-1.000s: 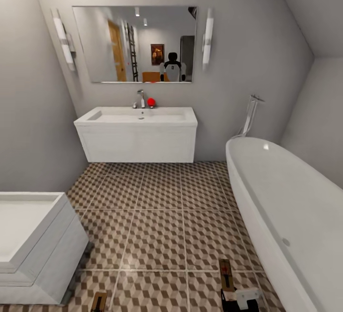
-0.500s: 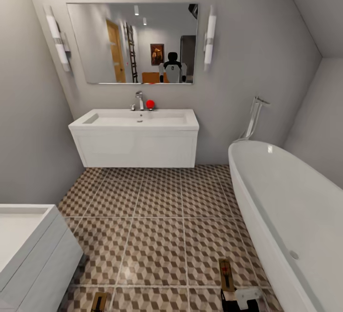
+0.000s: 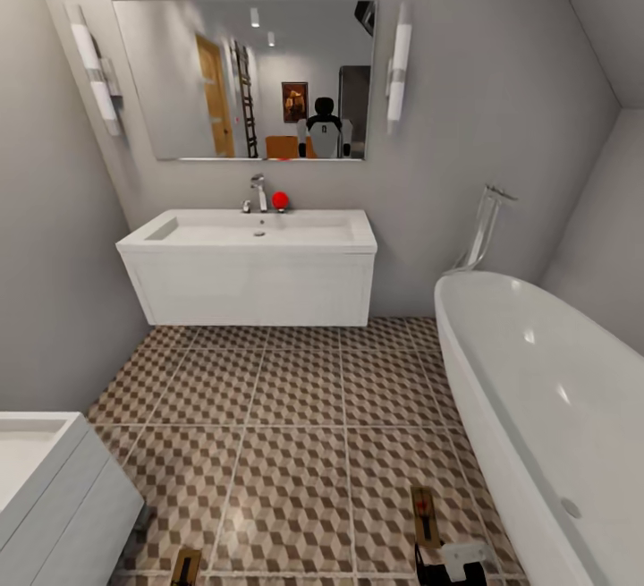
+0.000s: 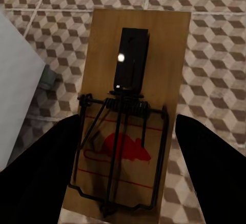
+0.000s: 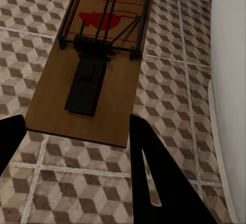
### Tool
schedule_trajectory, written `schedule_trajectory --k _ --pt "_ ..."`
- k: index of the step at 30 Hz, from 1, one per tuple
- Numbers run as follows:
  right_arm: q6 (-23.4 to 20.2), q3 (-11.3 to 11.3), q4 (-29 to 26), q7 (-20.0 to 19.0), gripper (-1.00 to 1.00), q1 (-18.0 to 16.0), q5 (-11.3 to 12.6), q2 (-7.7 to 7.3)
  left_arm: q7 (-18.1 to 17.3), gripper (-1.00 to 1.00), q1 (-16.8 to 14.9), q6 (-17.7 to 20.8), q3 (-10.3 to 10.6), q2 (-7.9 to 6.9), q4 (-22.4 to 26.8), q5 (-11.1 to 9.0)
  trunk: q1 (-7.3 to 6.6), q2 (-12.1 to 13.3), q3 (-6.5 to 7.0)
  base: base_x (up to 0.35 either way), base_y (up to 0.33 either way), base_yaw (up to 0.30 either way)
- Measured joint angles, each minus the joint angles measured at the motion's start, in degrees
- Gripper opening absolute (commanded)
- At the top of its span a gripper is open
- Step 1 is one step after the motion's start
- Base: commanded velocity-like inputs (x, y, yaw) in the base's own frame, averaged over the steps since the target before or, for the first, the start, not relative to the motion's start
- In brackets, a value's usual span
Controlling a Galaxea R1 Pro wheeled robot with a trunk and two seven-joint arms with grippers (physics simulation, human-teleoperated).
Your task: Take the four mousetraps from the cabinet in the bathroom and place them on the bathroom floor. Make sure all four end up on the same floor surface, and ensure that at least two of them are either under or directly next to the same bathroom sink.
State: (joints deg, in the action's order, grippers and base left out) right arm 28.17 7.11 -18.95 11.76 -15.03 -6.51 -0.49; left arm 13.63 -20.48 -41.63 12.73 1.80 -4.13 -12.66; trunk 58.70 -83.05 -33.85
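I grip one trap (image 4: 128,116) in my left gripper (image 4: 128,183), another trap (image 5: 95,60) in my right gripper (image 5: 77,131); neither is on the floor (image 3: 295,443) near the sink (image 3: 250,233) yet.

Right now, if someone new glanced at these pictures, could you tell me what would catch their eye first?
Probably the wide white bathroom sink under the big mirror at the far wall, with the white bathtub along the right. Up close, each wrist view shows a wooden mousetrap with a red mouse print above the cube-patterned bathroom floor: one at the left gripper, one at the right gripper.
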Motion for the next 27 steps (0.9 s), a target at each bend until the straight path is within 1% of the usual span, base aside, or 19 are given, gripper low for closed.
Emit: schedule_trajectory --k 27 --pt "0.0 0.0 0.0 0.0 -1.00 0.0 0.0 0.00 0.0 -1.00 0.0 0.0 0.0 0.00 0.0 0.0 0.00 0.0 0.00 0.256 0.000 0.000"
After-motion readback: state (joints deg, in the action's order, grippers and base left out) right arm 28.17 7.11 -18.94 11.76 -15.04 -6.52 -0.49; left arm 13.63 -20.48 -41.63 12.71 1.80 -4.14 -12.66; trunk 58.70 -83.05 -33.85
